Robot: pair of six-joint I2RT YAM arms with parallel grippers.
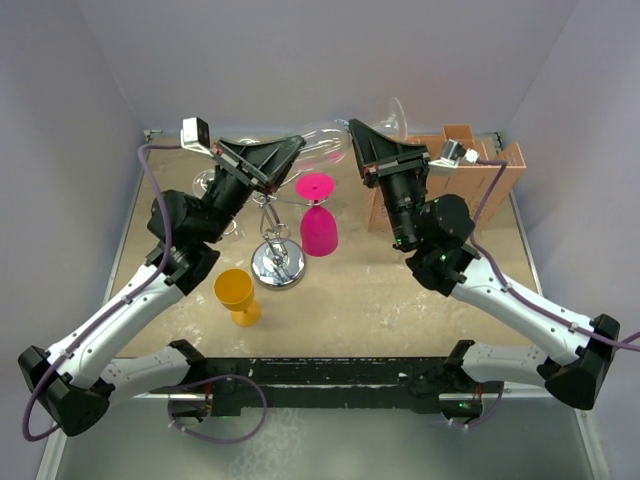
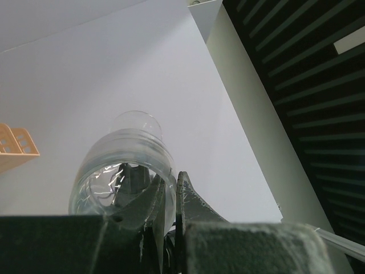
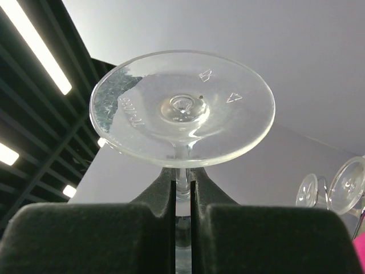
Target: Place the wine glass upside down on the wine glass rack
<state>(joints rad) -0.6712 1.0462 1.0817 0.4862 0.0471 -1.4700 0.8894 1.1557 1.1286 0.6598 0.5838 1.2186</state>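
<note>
Glass position: the wine glass (image 3: 182,108) is lying on its side in the air, high over the far middle of the bench (image 1: 380,290), with its bowl pointing left and its foot pointing right, bridging the two arms.
Left fingers: the left fingers (image 2: 191,197) are pinching the bowl's wall at the rim, clamped almost together with only the thin wall between them.
Right fingers: the right fingers (image 3: 157,194) are clenching the stem close to the bowl.
Rack: the rack (image 1: 278,262) is standing below and nearer, left of centre, and a pink glass (image 1: 319,230) is hanging upside down on its right side.
Handling: the glass is looking light, stiff, smooth and probably slippery. The moulded marks on its foot are hinting at plastic, so a hard pinch is likely risking a flexed or cracked rim.
Best hold: the stem is offering the safer purchase, with the foot acting as a stop against sliding out.
Hard to see: the left arm is covering most of the rack's curled arms, so I cannot tell which one is free. The clear glasses (image 3: 348,182) at the right wrist view's edge are being cut off.
</note>
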